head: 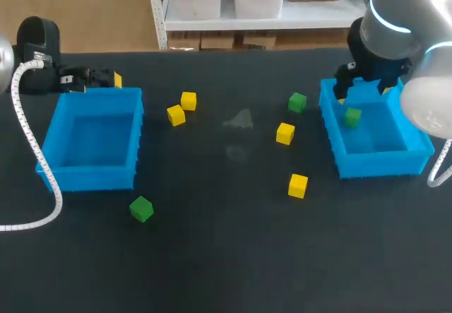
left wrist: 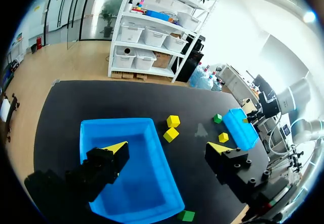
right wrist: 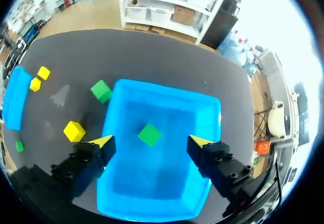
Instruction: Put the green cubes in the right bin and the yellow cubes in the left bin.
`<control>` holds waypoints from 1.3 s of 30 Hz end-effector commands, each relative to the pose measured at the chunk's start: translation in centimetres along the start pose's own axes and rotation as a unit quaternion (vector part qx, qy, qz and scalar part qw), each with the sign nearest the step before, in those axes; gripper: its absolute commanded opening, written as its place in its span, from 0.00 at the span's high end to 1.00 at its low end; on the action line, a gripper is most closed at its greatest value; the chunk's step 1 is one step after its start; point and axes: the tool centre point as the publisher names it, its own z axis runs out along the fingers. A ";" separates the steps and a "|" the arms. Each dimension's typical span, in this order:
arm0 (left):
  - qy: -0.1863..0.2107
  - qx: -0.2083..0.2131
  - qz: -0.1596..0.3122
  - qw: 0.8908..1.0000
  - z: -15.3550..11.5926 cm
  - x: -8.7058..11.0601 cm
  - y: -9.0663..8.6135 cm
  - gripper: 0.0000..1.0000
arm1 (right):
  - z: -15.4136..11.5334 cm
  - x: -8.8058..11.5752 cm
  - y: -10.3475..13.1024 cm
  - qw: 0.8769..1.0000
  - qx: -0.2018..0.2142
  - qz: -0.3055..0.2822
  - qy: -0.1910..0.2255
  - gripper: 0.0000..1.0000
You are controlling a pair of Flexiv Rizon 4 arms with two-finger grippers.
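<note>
My right gripper (head: 364, 90) (right wrist: 152, 141) hangs open over the right blue bin (head: 417, 147) (right wrist: 167, 92). One green cube (head: 352, 116) (right wrist: 150, 134) is inside that bin, below the gap between the fingers and touching neither. Another green cube (head: 297, 102) (right wrist: 100, 90) lies just outside the bin's left wall, and a third (head: 141, 208) (left wrist: 186, 215) lies in front of the left blue bin (head: 88, 179) (left wrist: 116, 123). Several yellow cubes lie between the bins: a pair (head: 188, 100) (head: 176, 115), one (head: 284, 133) and one (head: 298, 185). My left gripper (head: 106, 78) (left wrist: 167, 147) is open behind the left bin, holding nothing.
A white cable (head: 32, 143) from my left arm loops along the left bin's outer side. A pale smudge (head: 240, 120) marks the black table (head: 226, 256) in the middle.
</note>
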 end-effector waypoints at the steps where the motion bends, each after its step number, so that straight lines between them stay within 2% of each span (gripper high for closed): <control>1: -0.003 0.005 0.001 1.000 0.0 0.1 0.2 0.00 | -1.4 0.0 1.2 1.000 -0.002 -0.024 -0.007 0.00; 5: -0.003 0.005 0.001 1.000 0.0 0.1 0.2 0.00 | -2.6 -0.5 3.4 0.997 -0.006 -0.069 -0.019 0.00; 9: -0.003 0.005 0.001 1.000 0.0 0.1 0.2 0.00 | -2.7 -1.2 5.6 0.992 -0.007 -0.121 -0.027 0.00; 15: -0.003 0.005 0.001 1.000 0.0 0.1 0.2 0.00 | -1.4 -3.1 7.7 0.973 0.006 -0.227 -0.035 0.00; 23: -0.003 0.005 0.001 1.000 0.0 0.1 0.2 0.00 | 0.1 -6.0 8.0 0.947 0.016 -0.322 -0.020 0.00; 28: -0.003 0.005 0.001 1.000 0.0 0.1 0.2 0.00 | 1.0 -7.5 7.6 0.939 0.005 -0.344 -0.002 0.00; 39: -0.003 0.005 0.001 1.000 0.0 0.1 0.2 0.00 | 3.4 -8.1 7.9 0.924 -0.035 -0.378 0.046 0.00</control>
